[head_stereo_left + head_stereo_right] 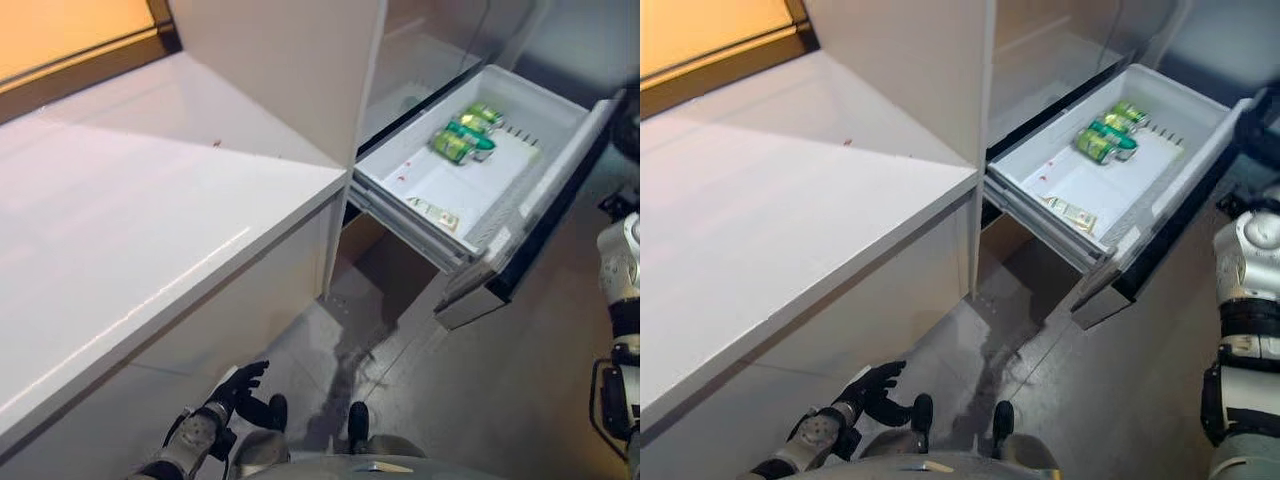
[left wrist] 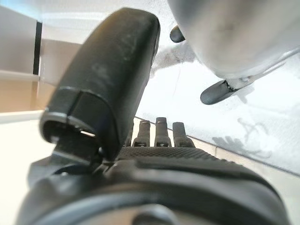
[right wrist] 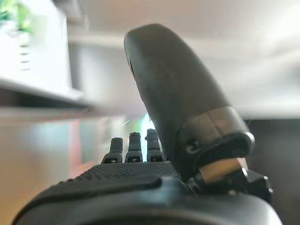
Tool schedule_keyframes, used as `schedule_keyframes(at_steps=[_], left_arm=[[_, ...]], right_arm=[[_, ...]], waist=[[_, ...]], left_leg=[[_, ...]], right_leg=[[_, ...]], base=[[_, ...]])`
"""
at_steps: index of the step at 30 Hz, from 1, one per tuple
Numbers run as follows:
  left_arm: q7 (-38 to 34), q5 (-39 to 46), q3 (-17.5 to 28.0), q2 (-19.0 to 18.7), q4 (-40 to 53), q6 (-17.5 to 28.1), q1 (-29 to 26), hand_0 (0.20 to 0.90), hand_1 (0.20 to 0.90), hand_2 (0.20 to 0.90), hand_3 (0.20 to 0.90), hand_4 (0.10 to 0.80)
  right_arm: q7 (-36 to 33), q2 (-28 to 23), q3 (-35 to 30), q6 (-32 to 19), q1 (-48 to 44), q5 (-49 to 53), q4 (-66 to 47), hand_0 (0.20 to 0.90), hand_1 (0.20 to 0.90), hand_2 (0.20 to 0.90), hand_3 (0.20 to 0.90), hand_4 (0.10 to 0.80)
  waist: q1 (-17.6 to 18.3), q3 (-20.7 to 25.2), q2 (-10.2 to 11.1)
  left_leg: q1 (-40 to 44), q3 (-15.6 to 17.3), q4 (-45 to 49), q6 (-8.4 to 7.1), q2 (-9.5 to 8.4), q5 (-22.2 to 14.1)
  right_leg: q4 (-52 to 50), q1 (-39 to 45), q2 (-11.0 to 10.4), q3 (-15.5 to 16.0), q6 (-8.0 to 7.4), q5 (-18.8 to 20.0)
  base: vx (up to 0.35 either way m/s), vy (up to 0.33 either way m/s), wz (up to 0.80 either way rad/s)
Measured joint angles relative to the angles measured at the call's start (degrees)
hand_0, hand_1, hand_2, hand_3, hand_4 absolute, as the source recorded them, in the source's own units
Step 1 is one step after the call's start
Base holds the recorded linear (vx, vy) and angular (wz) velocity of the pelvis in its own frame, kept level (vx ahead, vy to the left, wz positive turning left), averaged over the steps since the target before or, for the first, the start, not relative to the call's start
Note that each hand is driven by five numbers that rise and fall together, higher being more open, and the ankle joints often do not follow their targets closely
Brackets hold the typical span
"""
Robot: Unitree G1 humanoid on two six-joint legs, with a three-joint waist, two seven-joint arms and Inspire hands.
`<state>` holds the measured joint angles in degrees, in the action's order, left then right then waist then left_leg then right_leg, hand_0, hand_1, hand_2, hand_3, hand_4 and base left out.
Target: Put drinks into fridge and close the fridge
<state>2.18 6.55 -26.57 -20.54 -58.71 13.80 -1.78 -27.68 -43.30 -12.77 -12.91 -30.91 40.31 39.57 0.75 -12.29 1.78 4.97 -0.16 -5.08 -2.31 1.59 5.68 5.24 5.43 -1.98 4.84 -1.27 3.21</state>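
Green cans [image 1: 465,132] lie together at the back of a white fridge drawer [image 1: 430,180] that is pulled wide open; they also show in the right eye view [image 1: 1108,133]. My left hand [image 1: 238,388] hangs low by the white counter's front, fingers straight, open and empty, as its wrist view [image 2: 159,133] shows. My right hand [image 3: 135,149] is open and empty, with the drawer's white wall blurred past its fingers. My right arm [image 1: 1245,290] stands at the right edge, beside the drawer's dark front panel [image 1: 560,200].
A long white counter [image 1: 150,220] runs along the left. The white fridge body [image 1: 290,70] stands behind the drawer, with a closed, shiny door above it. A small flat packet [image 1: 437,213] lies at the drawer's near end. The grey floor [image 1: 345,360] below has a dark stain.
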Motion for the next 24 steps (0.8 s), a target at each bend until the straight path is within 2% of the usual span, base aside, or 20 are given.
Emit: schedule_keyframes(at_steps=[5, 10, 13, 15, 18, 21, 24], left_arm=[[0.47, -0.01, 0.02, 1.33, -0.07, -0.16, 0.13, 0.9, 0.9, 0.9, 0.9, 0.8], [0.99, -0.48, -0.68, 2.16, -0.58, -0.26, 0.02, 0.9, 0.9, 0.9, 0.9, 0.8], [0.54, -0.46, -1.56, 2.1, -0.66, -0.27, -1.6, 0.9, 0.9, 0.9, 0.9, 0.8], [-0.3, -0.35, -2.51, 1.96, -0.7, -0.24, -4.85, 0.9, 0.9, 0.9, 0.9, 0.8], [-1.77, 0.83, -2.59, 1.99, -0.53, -0.1, -7.83, 0.9, 0.9, 0.9, 0.9, 0.8], [-3.18, 2.35, -2.32, 2.07, -0.12, 0.11, -10.1, 0.9, 0.9, 0.9, 0.9, 0.8], [-4.77, 2.89, -0.33, 1.91, 1.12, 0.48, -10.67, 0.9, 0.9, 0.9, 0.9, 0.8]], right_arm=[[2.87, 1.69, 0.08, 0.8, 6.32, 5.81, 1.32, 0.9, 0.9, 0.9, 0.9, 0.8], [3.74, 5.02, 0.12, 1.22, 7.64, 10.07, 5.6, 0.9, 0.9, 0.9, 0.9, 0.8], [3.82, 6.49, 0.56, 1.2, 7.61, 12.85, 5.79, 0.9, 0.9, 0.9, 0.9, 0.8], [4.13, 6.49, 0.85, 1.12, 5.01, 15.38, 5.96, 0.9, 0.9, 0.9, 0.9, 0.8], [5.28, 7.01, 1.99, 0.81, 1.4, 16.91, 6.03, 0.9, 0.9, 0.9, 0.9, 0.8], [7.25, 7.91, 1.73, -0.42, -0.17, 17.13, 5.66, 0.9, 0.9, 0.9, 0.9, 0.8], [9.26, 7.89, 1.79, -2.76, -1.33, 16.14, 3.36, 0.9, 0.9, 0.9, 0.9, 0.8]], waist=[[1.51, 1.71, -2.74], [1.08, 1.63, -2.86], [0.03, -0.37, -2.91], [-0.81, -4.15, -3.05], [-2.23, -8.54, -2.28], [-2.73, -11.31, -2.1], [-2.71, -13.51, -1.74]], left_leg=[[1.41, 1.58, -0.02, 0.12, 0.15, -0.74], [0.86, 1.42, 2.77, -0.09, 0.12, -1.81], [-4.58, -0.27, 9.45, 0.17, -0.49, -3.77], [-10.04, -1.87, 15.78, 0.76, -1.6, -5.46], [-16.59, -2.45, 23.0, 1.69, -3.68, -7.56], [-21.5, -4.12, 28.62, 2.34, -5.44, -9.05], [-26.92, -4.36, 33.5, 2.69, -6.7, -9.48]], right_leg=[[0.0, 0.84, 0.12, -1.42, -0.4, -0.28], [-1.44, 0.65, 0.15, -1.77, -0.45, -0.64], [-7.63, -4.38, -0.47, -1.39, -0.34, -2.45], [-15.6, -10.46, -1.54, -1.35, -0.39, -5.0], [-25.27, -18.12, -3.49, -2.0, -0.79, -8.08], [-30.45, -22.48, -4.55, -2.71, -1.8, -9.22], [-37.75, -28.48, -5.42, -2.93, -0.9, -11.54]], base=[[0.106, 0.039, -0.16], [0.02, 0.017, -0.01], [-0.27, 0.027, 0.08], [-0.201, 0.029, 0.11], [-0.12, 0.044, 0.07], [-0.065, 0.061, 0.04], [-0.054, 0.042, 0.18]])
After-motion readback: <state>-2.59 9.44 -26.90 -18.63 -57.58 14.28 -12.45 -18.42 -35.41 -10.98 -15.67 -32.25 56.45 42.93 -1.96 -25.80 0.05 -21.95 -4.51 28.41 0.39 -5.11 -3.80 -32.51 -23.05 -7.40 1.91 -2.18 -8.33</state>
